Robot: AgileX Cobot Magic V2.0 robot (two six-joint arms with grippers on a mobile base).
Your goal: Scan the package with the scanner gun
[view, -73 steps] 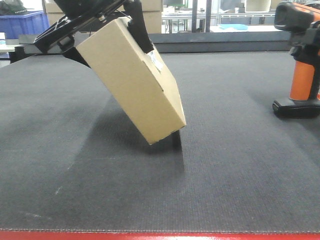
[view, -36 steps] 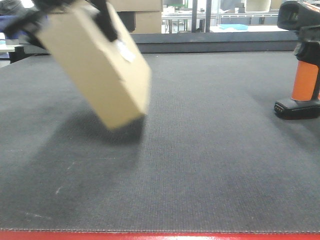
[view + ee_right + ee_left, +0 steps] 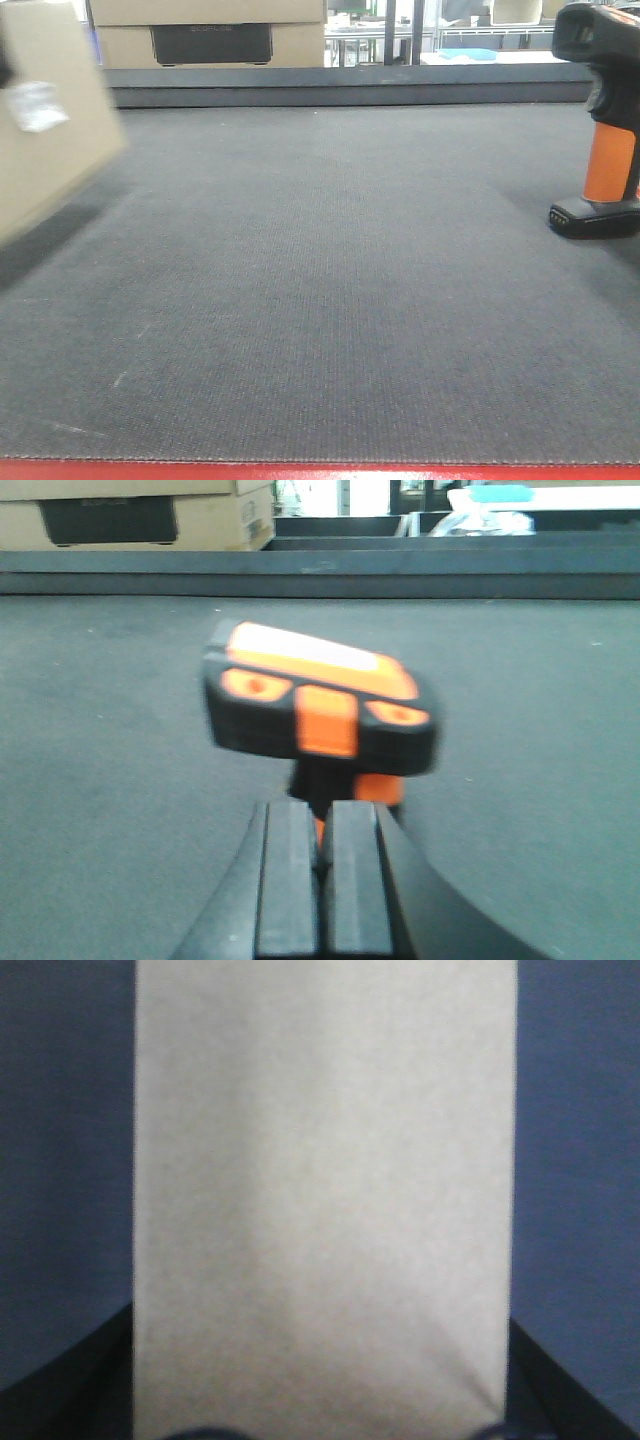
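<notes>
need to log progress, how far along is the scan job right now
Done: the package is lifted off the mat, held by the left gripper, with its white label showing.
In hand: the right gripper sits at the scanner gun handle, seemingly closed on it; its foot looks to be on the mat.
Left: aim the scanner at the label and scan.

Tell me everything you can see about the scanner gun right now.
The scanner gun stands upright on its flat black foot at the right edge of the dark mat, partly cut off by the front view. It looks like plastic: black head, bright orange handle. The right wrist view shows the head from behind, with an orange top panel and orange buttons. The right gripper is around the handle just below the head, its fingers close together; actual contact is hard to confirm.
</notes>
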